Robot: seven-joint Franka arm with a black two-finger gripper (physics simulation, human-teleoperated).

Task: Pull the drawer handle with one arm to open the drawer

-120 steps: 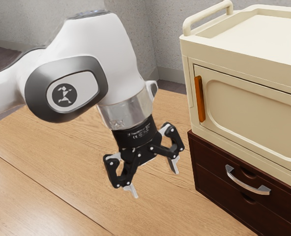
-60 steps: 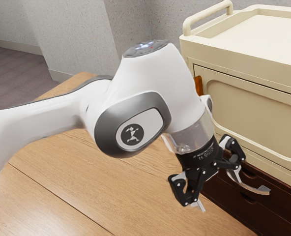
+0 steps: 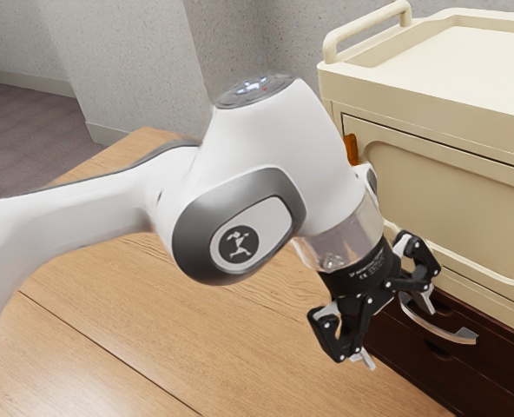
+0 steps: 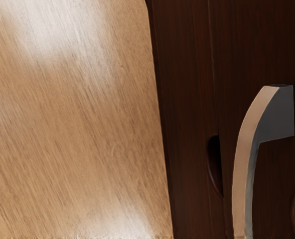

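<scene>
Claw (image 3: 398, 331) released and spread, near silver handle (image 4: 241, 169), wooden table (image 3: 161, 330), grey speckled walls (image 3: 135, 61), purplish floor (image 3: 27, 135)

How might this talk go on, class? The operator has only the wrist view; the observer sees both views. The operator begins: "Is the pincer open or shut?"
Observer: Open; the exterior view shows the two fingers of the pincer standing apart, with nothing gripped.
Operator: I see the curved metal handle on the dark drawer front. What stands above that?
Observer: A cream cabinet.
Operator: Does its door have a handle I could confuse with mine?
Observer: It has an orange handle, partly hidden behind the arm in the exterior view.
</scene>
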